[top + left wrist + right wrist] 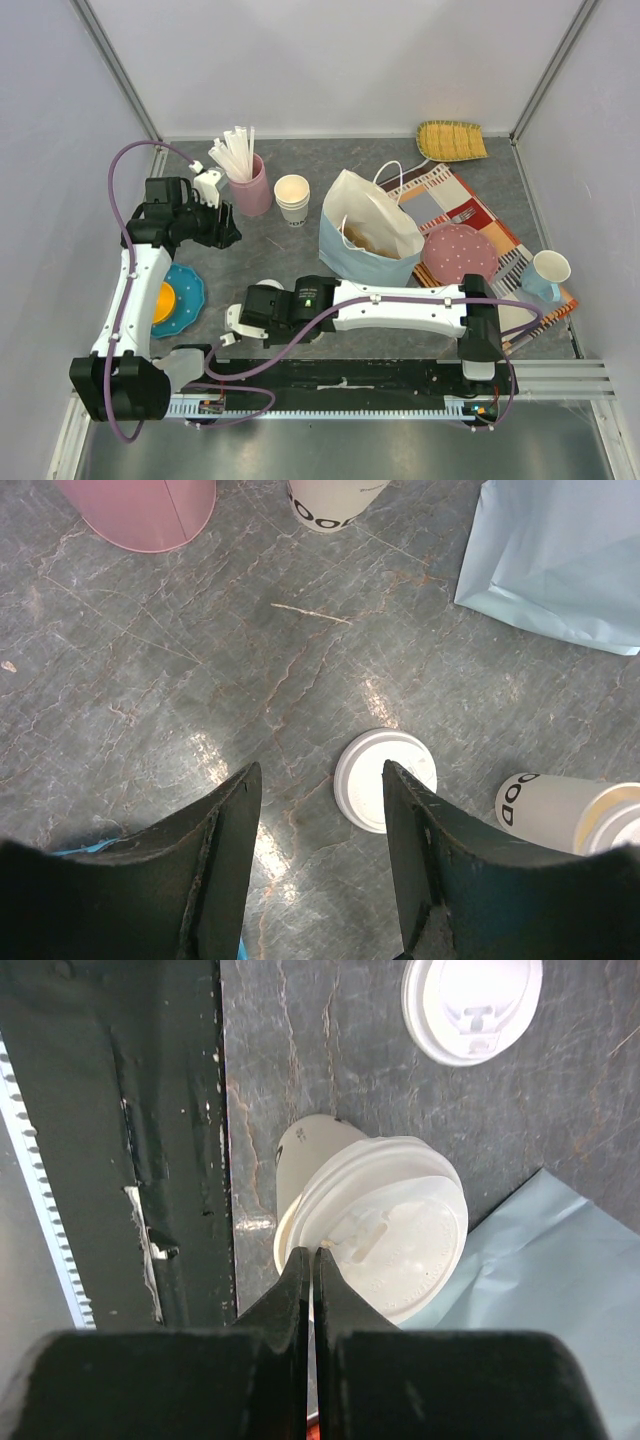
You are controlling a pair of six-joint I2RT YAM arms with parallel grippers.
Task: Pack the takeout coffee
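Nearest, on the robot's side of the bag (350,262), the coffee (375,1225) stands upright on the table (150,680). Its cap faces the right wrist and its base rests on the table. The right gripper (312,1252) has its jaws pressed together with nothing between them. The tips sit at the cap's near rim, but I cannot tell whether they touch it.

The step in hand looks like picking the cup up. The jaws should part wide enough for the paper body and close on that, not on the cap, which could pop off. The cup should then be kept upright as it goes over the bag's open mouth, where the handles (395,175) could snag.

The black rail (120,1110) runs just beside the cup on the side away from the bag, and the bag's blue wall is close on the other side, so sideways room is tight. The bare table toward the loose lid is the free side.

Farther off, past the bag's left corner, stand the cup stack (292,200) and the pink cup (252,185). There the left gripper (320,780) hangs with its jaws apart and empty, well apart from the coffee.
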